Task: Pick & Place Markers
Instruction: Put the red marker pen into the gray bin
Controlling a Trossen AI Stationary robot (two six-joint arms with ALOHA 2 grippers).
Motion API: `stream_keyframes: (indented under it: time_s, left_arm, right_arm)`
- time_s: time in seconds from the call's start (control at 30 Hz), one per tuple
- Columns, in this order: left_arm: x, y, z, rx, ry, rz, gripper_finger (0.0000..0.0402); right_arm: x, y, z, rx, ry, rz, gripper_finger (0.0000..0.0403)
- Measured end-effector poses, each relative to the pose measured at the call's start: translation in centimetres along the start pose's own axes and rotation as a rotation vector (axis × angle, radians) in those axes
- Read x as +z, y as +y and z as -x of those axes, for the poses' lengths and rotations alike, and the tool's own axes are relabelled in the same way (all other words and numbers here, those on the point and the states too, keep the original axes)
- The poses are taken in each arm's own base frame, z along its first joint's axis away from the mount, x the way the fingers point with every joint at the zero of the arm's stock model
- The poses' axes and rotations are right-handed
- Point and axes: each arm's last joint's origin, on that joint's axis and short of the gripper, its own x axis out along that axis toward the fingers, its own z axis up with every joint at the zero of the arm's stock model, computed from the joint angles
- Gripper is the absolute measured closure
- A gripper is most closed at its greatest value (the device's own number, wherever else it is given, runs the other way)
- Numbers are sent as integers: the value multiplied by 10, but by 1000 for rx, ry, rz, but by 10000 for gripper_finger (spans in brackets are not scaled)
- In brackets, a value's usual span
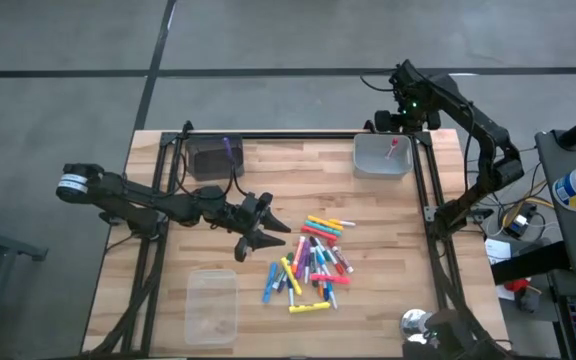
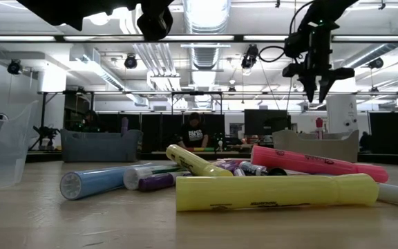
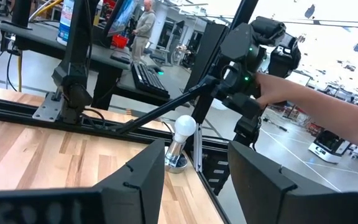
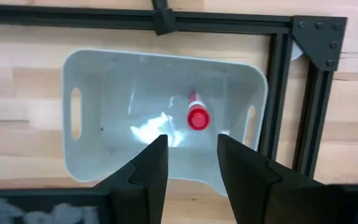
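Red marker (image 4: 197, 117) below right end effector (image 4: 191, 163)

The markers (image 1: 313, 262) lie in mixed colours: pink, yellow, blue, green, red and purple, some white-barrelled. A red-capped marker (image 4: 197, 117) sits in the pale grey bin (image 4: 92, 74), a purple one (image 1: 228, 147) in the dark grey bin (image 1: 200, 160). The surface (image 1: 298, 170) is light striped wood, framed in black.

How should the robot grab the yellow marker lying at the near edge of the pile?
Probably across the middle of its barrel, from straight above. The yellow marker lies flat on the wooden table at the pile's near edge, with little crowding it on that side, so jaws set across its length should fit. The left gripper is closest, open and empty.
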Motion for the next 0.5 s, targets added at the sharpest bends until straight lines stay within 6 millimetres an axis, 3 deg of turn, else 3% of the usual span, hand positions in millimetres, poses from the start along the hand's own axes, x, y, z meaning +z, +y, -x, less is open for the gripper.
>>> stream_keyframes:
  time_s: [0.5]
  left_arm:
    - [0,0,0,0,0,0,232]
  right_arm:
    - [-25,38,4,28,15,175,275]
